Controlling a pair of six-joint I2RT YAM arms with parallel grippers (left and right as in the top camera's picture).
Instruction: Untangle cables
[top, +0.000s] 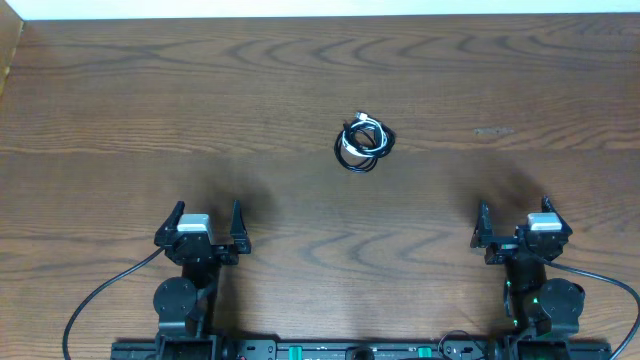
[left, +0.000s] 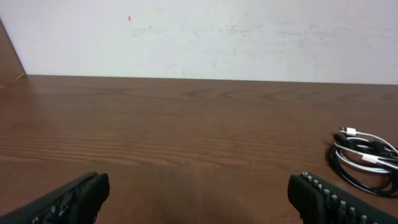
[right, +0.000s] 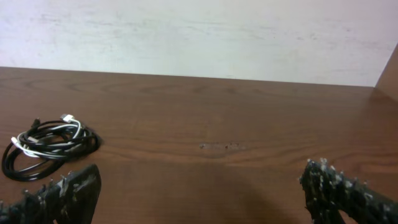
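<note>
The left pincer is sitting with its two dark ribbed fingers spread wide. It is gripping nothing, and we are seeing only bare wood in the gap between them. The right pincer is matching it, with its fingers parted and nothing caught between them. Both are hovering well above the brown wood-grain table, well apart from each other.

Ahead of both pincers, and between them, the small tangle of thin black and white cables is lying on the table, well clear of either set of fingers. From the left pincer we are finding it forward and off to the right. From the right pincer it is lying forward and off to the left. White strands are threading through the black loops, and a small pale plug is poking out at the tangle's far edge. Behind each pincer, a thick black cord is trailing from the arm's wrist.
</note>
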